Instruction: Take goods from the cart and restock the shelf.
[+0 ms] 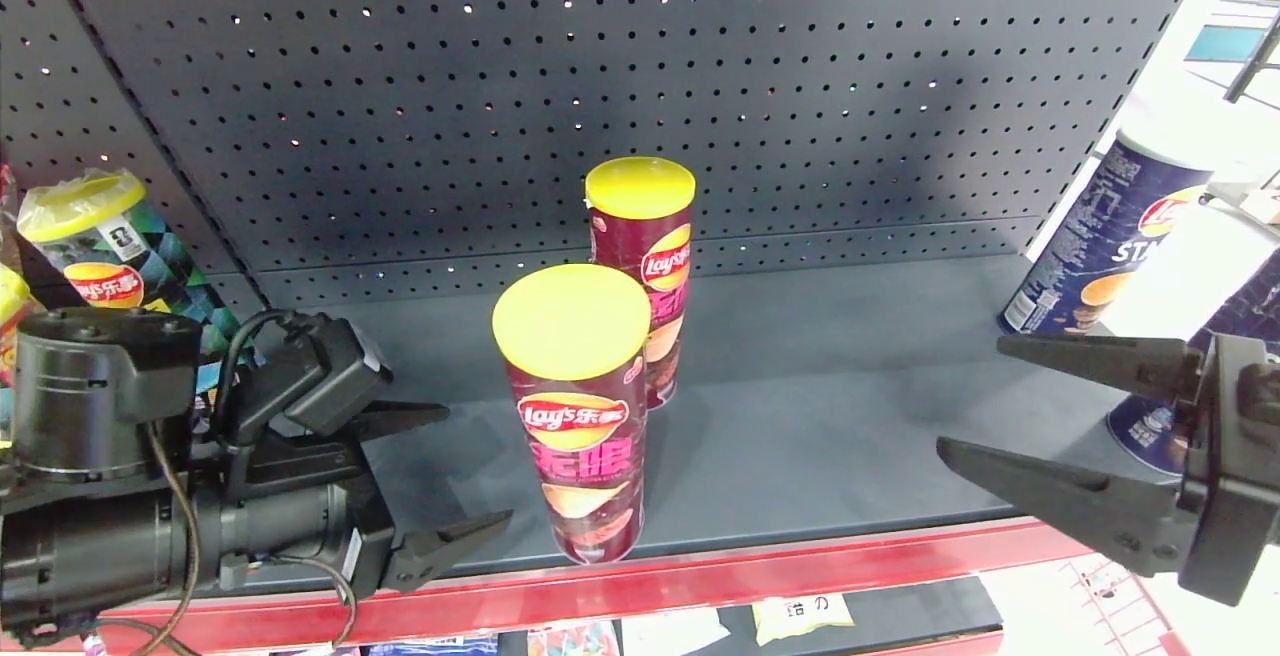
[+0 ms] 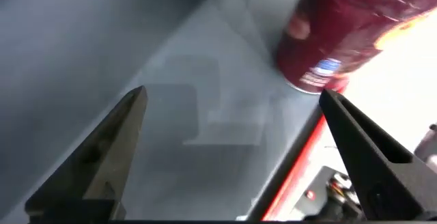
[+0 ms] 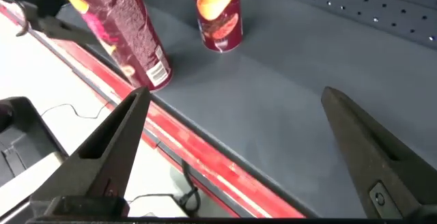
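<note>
Two maroon chip cans with yellow lids stand upright on the grey shelf [image 1: 820, 406]. The front can [image 1: 580, 416] is near the red shelf edge; the back can [image 1: 645, 256] is behind it, closer to the pegboard. My left gripper [image 1: 460, 476] is open just left of the front can, empty, over the shelf's front. The left wrist view has the front can [image 2: 341, 39] beyond the open fingers. My right gripper [image 1: 970, 396] is open and empty at the shelf's right front. The right wrist view has the front can [image 3: 123, 26] and the back can [image 3: 218, 12].
Blue chip cans [image 1: 1100, 236] stand at the shelf's right end. A can with a yellow lid in a patterned wrap [image 1: 110, 246] stands at the left, behind my left arm. The pegboard back wall [image 1: 600, 86] closes the shelf. A red rail [image 1: 700, 576] runs along its front.
</note>
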